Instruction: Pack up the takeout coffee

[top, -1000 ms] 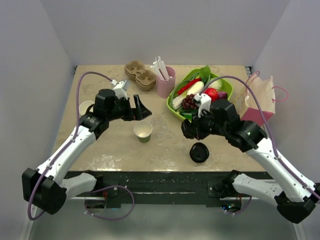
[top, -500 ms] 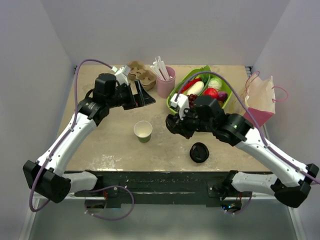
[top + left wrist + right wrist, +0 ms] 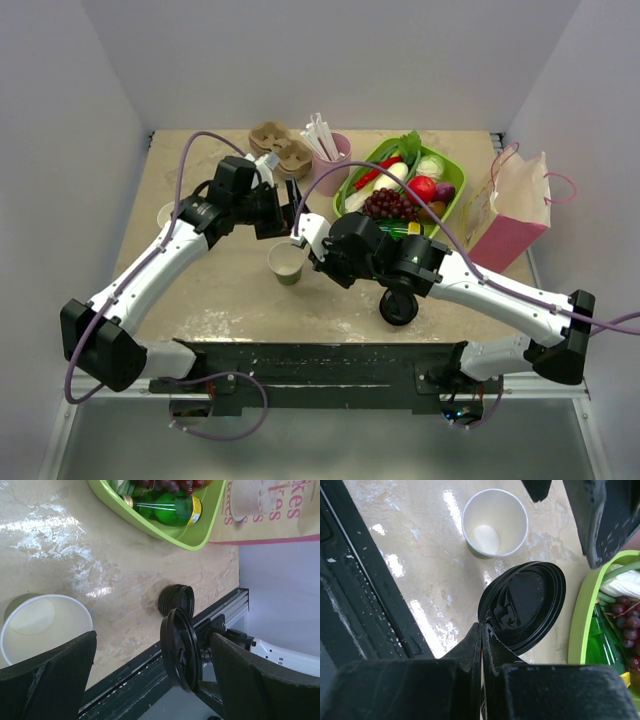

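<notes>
No lidded cup is in view. A lidless olive-green cup [image 3: 287, 262] with a white inside stands upright mid-table; it also shows in the right wrist view [image 3: 494, 522] and the left wrist view [image 3: 45, 625]. My right gripper [image 3: 306, 246] [image 3: 482, 630] is shut on the rim of a loose black lid [image 3: 525, 605] and holds it tilted just right of the cup. The lid stands on edge in the left wrist view [image 3: 181, 650]. My left gripper [image 3: 275, 212] [image 3: 155, 680] is open and empty, just behind the cup.
A stack of black lids [image 3: 398, 305] lies near the front edge. A pink bag [image 3: 515, 205] stands at the right. A green tray [image 3: 345, 205] of food, a pink cup of utensils [image 3: 330, 160] and a cardboard carrier [image 3: 280, 145] sit at the back.
My right gripper has moved left, from beside the tray to just right of the cup. My left gripper has stayed just behind the cup.
</notes>
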